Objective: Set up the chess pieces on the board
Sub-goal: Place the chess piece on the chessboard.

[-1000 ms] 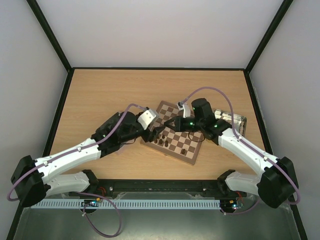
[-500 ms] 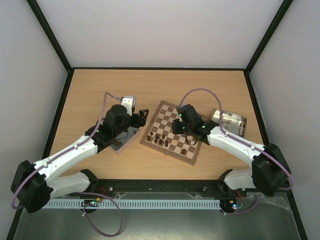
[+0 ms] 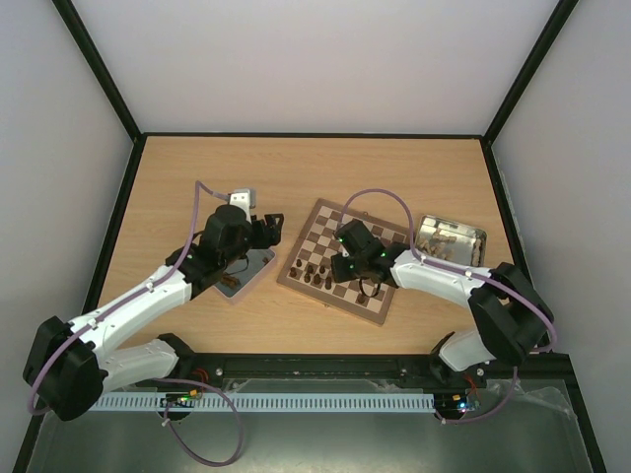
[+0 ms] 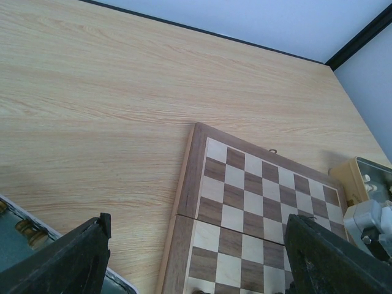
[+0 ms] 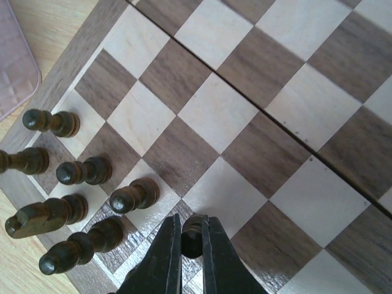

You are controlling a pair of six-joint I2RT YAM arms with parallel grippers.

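R gripper (image 5: 191,248) was clamped shut on a dark chessman (image 5: 192,234). Both fingers (image 5: 160,260) pressed vs. its round top, nothing else btwn them. It hung over the chessboard (image 5: 288,92), by the corner where pieces already stood. We couldn't tell if the held piece's base touched the sq. below. Just left of the fingertips were six more dark pieces (image 5: 133,196), the nearest close beside the left finger and the rest trailing off toward the board's rim. Further out left, past that rim, a corner of the grey tray (image 5: 15,61) lay on the wooden table (image 5: 61,18).

L gripper (image 3: 268,229) was open, jaws wide apart and empty. In its wrist view the two dark fingers (image 4: 73,257) framed the board's corner, which lay ahead and below, btwn them, no contact w/ it. Beside the left-hand finger we saw the grey tray's edge w/ a couple of brown pieces inside. Up-right of the right-hand finger, a yellow-sided tray (image 4: 358,177) sat past the board's edge, holding pale bits we couldn't make out.

From overhead the grippers were apart: L one off the board's side above the grey tray, R one over the checks.
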